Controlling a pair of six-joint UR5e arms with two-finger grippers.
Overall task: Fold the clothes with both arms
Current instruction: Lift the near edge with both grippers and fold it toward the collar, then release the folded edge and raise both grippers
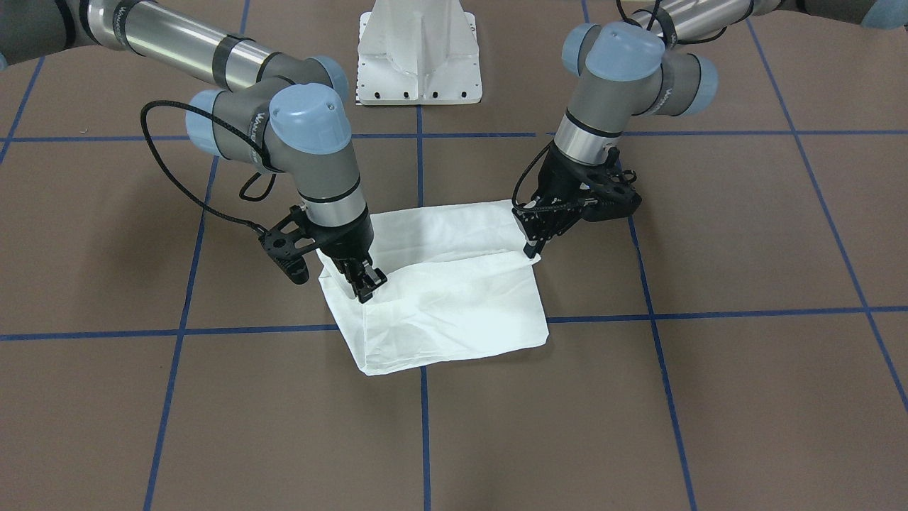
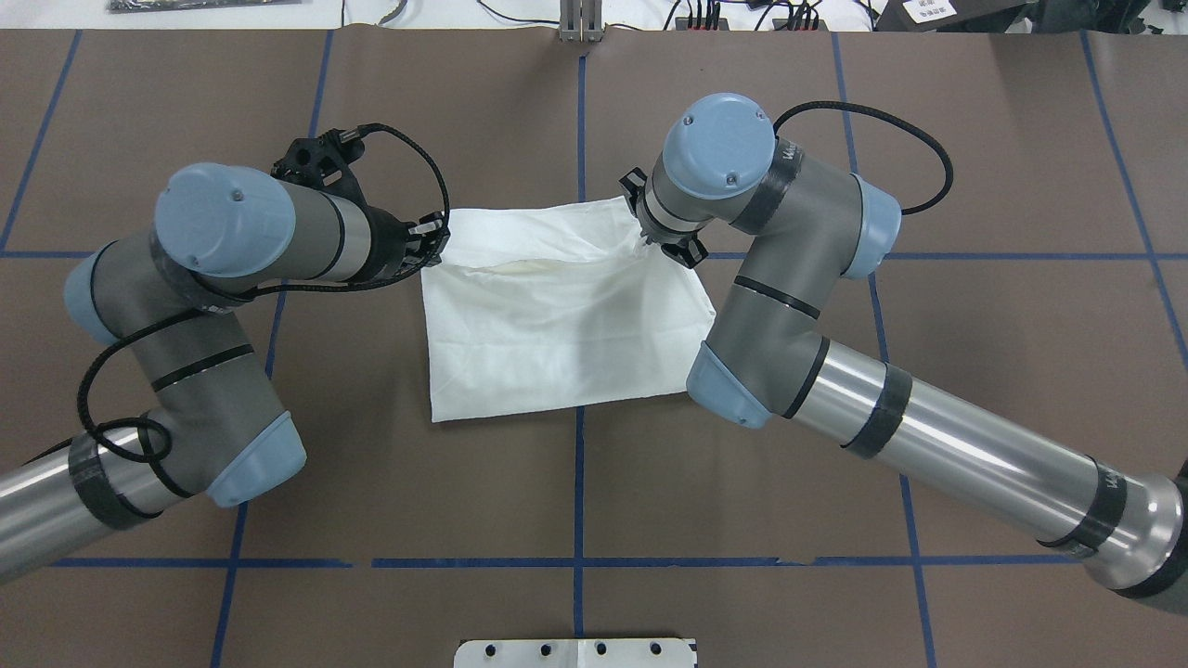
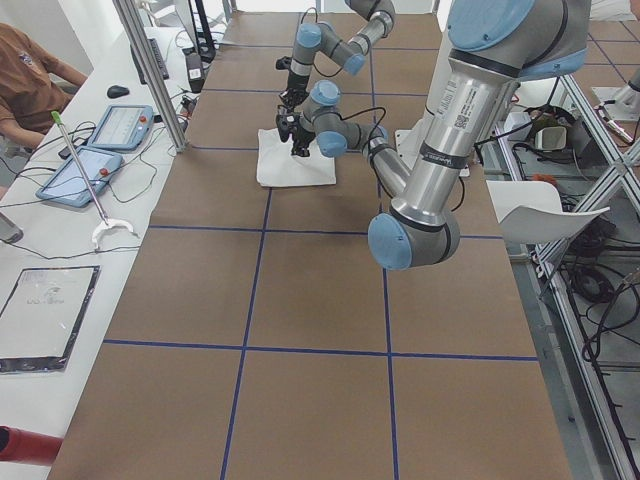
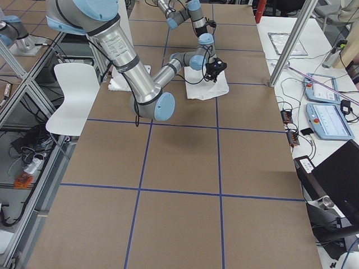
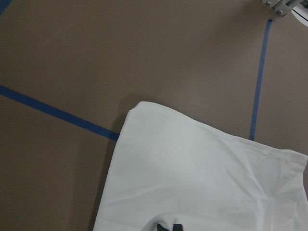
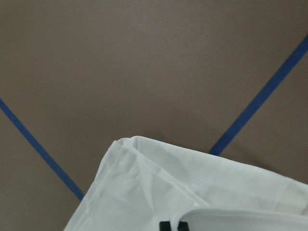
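one folded, creased white t-shirt (image 1: 454, 312), a corner tight in left pincer (image 1: 532, 247), another in right pincer (image 1: 367, 284)

White pedestal (image 1: 418, 71) (on brown table (image 1: 745, 411))

Two arms, left arm (image 1: 624, 60) and right arm (image 1: 312, 135), with a left end effector (image 1: 530, 246) and a right end effector (image 1: 369, 284), are sharing one worktop (image 1: 709, 397) with one shirt (image 1: 454, 305) and one pedestal (image 1: 420, 64).

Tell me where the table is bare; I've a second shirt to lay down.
Bare: the table squares between the T-shirt and the operators' edge, past the tape line. Crowded: around the T-shirt, with left gripper, right gripper and pedestal.
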